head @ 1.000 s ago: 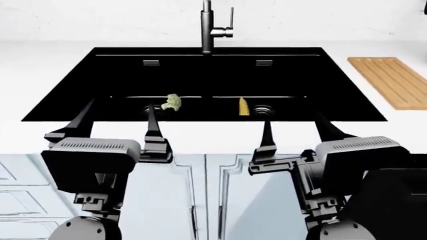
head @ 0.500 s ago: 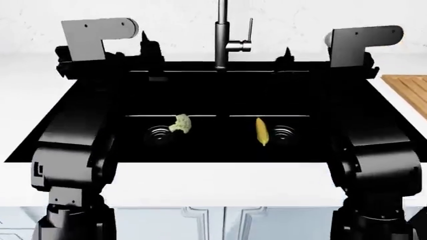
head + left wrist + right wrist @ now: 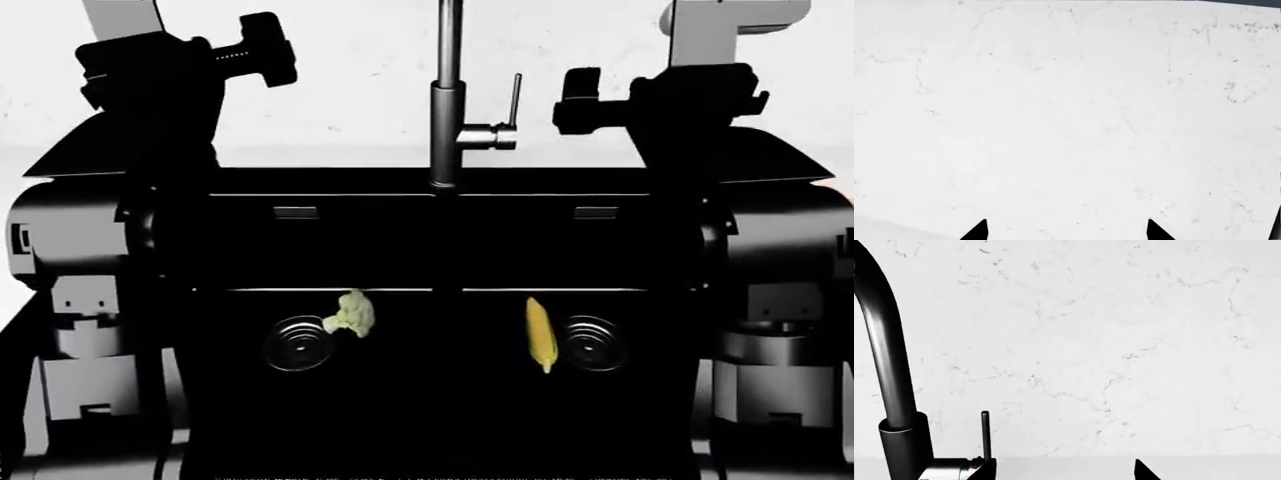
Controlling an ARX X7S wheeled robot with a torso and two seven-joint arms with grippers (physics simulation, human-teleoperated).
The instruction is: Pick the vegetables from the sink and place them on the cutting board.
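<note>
The black sink (image 3: pixel 441 245) fills the head view. On its floor the pale cauliflower floret (image 3: pixel 352 313) lies beside the left drain (image 3: pixel 296 343). The yellow corn cob (image 3: pixel 539 333) lies beside the right drain (image 3: pixel 591 343). Both arms are raised high at the sink's sides, the left arm (image 3: pixel 134 90) and the right arm (image 3: pixel 701 110), far above the vegetables. My left gripper (image 3: pixel 1066 231) is open and faces bare white marble. My right gripper (image 3: pixel 1066 471) is open beside the faucet (image 3: pixel 891 390), with nothing between its fingers. The cutting board is out of view.
The dark steel faucet (image 3: pixel 447 100) with its side lever (image 3: pixel 513 100) stands at the sink's back middle, between the two raised arms. A white marble wall (image 3: pixel 360 70) rises behind the sink. My arm links cover the sink's left and right edges.
Both arms have risen further, from the sink's back corners to high in front of the wall. The head view has closed in on the sink, and the cutting board has slipped out of frame.
</note>
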